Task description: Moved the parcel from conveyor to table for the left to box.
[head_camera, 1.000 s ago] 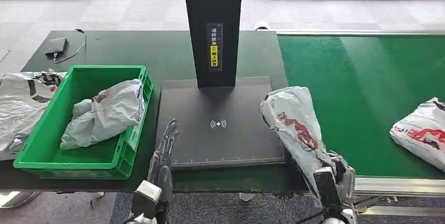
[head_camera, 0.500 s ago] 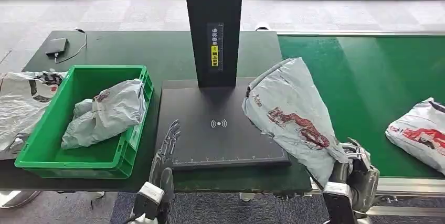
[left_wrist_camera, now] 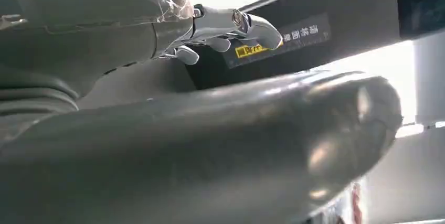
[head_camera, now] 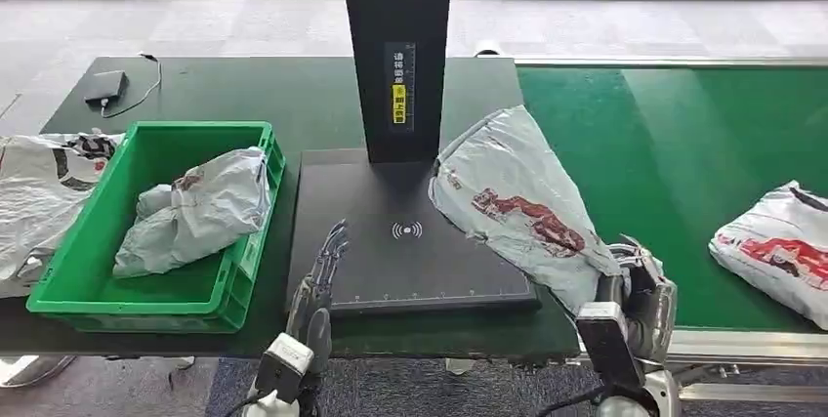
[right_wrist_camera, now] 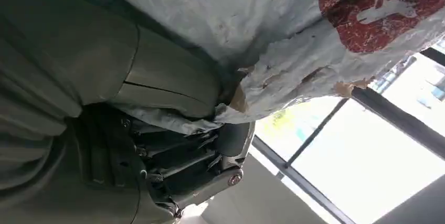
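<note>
Carrying the parcel over to the scanning plate

From where I stand, the dark table [head_camera: 195, 85] takes up the left half of the scene and the green conveyor [head_camera: 683, 144] the right, with a tall black scanner post [head_camera: 395, 46] rising from a flat black plate [head_camera: 391, 261] at the table's near edge. A green box [head_camera: 59, 285] sits on the table to the left of the plate, with one grey bag [head_camera: 195, 207] already lying inside it, and another white bag [head_camera: 39, 192] rests just outside the box's far left side. A further red-printed parcel [head_camera: 771, 251] lies on the conveyor, well apart to the right.

The parcel [head_camera: 517, 207] in play is a grey-white mailer with a red print. It is held up at a slant, its upper end over the right part of the plate and its lower end in the right hand [head_camera: 635, 285], whose fingers [right_wrist_camera: 173, 156] are closed around the bunched end. Whether the parcel touches the plate I cannot tell.

The left hand [head_camera: 317, 280] rests at the plate's near left edge, fingers stretched out and apart, holding nothing.

I judge the transfer is nearly done: the next move calls for lowering the parcel flat onto the plate within the left hand's reach and letting go, so that the left hand can carry it to the box.
</note>
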